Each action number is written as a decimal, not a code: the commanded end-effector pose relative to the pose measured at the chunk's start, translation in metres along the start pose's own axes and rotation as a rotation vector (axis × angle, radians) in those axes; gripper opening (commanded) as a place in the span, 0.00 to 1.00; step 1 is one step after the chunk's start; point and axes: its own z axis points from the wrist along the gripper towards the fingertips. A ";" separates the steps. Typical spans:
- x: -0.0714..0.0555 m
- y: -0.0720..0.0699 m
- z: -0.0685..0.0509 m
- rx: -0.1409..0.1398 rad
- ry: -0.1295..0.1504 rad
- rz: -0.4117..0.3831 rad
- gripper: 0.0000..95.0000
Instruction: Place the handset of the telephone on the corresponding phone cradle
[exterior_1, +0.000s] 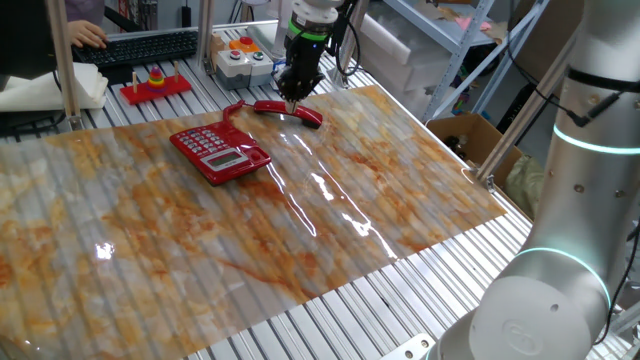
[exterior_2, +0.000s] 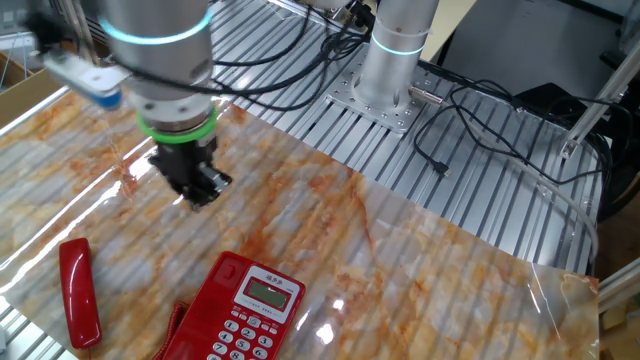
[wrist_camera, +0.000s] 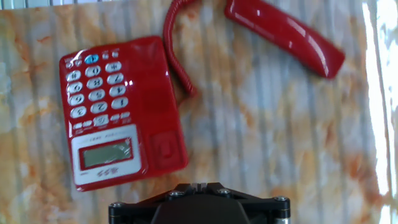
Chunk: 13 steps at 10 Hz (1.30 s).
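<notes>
The red handset (wrist_camera: 286, 37) lies flat on the marbled mat, off the telephone (wrist_camera: 118, 112), with its red cord (wrist_camera: 177, 53) curling back to the base. The phone cradle (wrist_camera: 163, 118), the red strip beside the grey-white keypad, holds nothing. My gripper (wrist_camera: 199, 185) is shut and holds nothing. It hangs above the mat. In one fixed view the gripper (exterior_1: 295, 97) hovers just over the handset (exterior_1: 290, 110), beyond the telephone (exterior_1: 220, 150). The other fixed view shows the gripper (exterior_2: 200, 190) well apart from the handset (exterior_2: 78, 292) and the telephone (exterior_2: 240, 315).
A red tray with stacking rings (exterior_1: 155, 85), a button box (exterior_1: 240, 55) and a keyboard (exterior_1: 150, 45) stand at the back. My own robot arm (exterior_1: 570, 200) rises at the right, with a cardboard box (exterior_1: 465, 135) beyond the table edge.
</notes>
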 end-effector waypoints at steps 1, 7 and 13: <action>0.003 -0.001 0.000 0.002 -0.006 0.022 0.00; 0.002 0.000 0.002 0.005 -0.007 0.034 0.00; 0.002 0.001 0.004 0.010 -0.008 0.075 0.00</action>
